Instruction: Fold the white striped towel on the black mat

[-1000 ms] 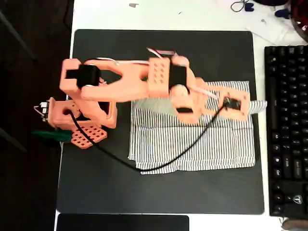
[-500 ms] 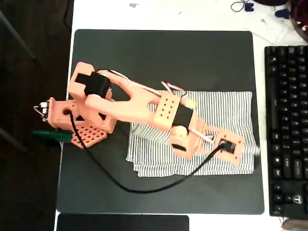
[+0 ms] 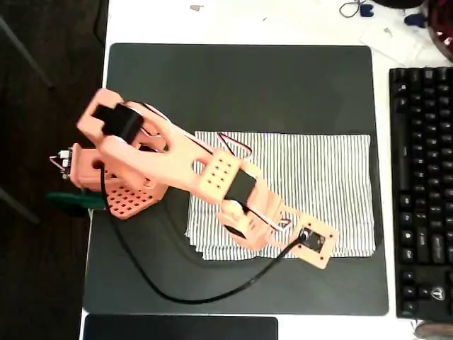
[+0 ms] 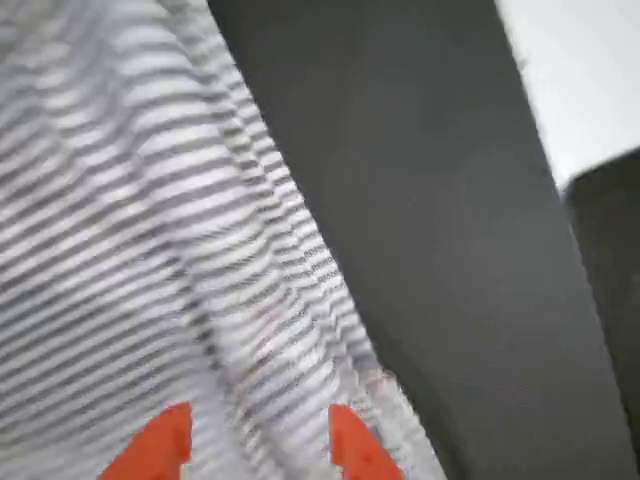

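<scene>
Broadly, the black mat [image 3: 233,85] covers most of the table in the overhead view, with a black keyboard [image 3: 423,191] just off its right edge. On the mat's lower right part lies the white striped towel [image 3: 318,177], a wide rectangle with stacked edges showing along its bottom left. The orange arm [image 3: 170,159] reaches from its base at the left diagonally across the towel, and its black cable [image 3: 177,294] loops over the bare mat below. The gripper [image 4: 255,445] sits at the towel's bottom edge; in the wrist view its two orange fingertips [image 4: 160,445] stand apart with a rumpled ridge of striped cloth between them, so the tool looks spread rather than pinching.

The main risk, as I judge it, is a poor grab: the edge has several layers, and closing here could catch only the top one, or all of them bunched, giving a crooked fold. Dragging instead of lifting could also slide the whole towel across the mat. The trailing cable might snag the cloth's corner.
</scene>
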`<state>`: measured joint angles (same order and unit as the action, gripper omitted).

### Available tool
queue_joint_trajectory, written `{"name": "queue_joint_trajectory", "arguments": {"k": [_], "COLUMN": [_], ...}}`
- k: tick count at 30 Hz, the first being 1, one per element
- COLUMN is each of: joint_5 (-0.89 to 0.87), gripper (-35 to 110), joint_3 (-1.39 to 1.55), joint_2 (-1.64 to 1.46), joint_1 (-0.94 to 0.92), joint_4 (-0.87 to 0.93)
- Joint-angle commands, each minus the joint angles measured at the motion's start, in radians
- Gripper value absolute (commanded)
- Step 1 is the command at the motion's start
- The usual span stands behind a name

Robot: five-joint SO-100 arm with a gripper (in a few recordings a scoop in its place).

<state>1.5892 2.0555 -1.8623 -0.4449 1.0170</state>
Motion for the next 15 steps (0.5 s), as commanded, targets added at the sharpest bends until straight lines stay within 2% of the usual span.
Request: {"name": "queue_joint_trajectory", "arguments": {"k": [1,10,12,15], "joint_5": [0.002,0.051,0.051,0.009], "gripper": [17,6,1,0], "joint_3": [-0.014,0.193,0.233,0.285], "joint_2": [-0.117,-0.468,-0.528,-0.552], "joint_1": [0.011,0.129,0.173,0.225], "joint_4": [0.075,0.307,0.362,0.414]}}
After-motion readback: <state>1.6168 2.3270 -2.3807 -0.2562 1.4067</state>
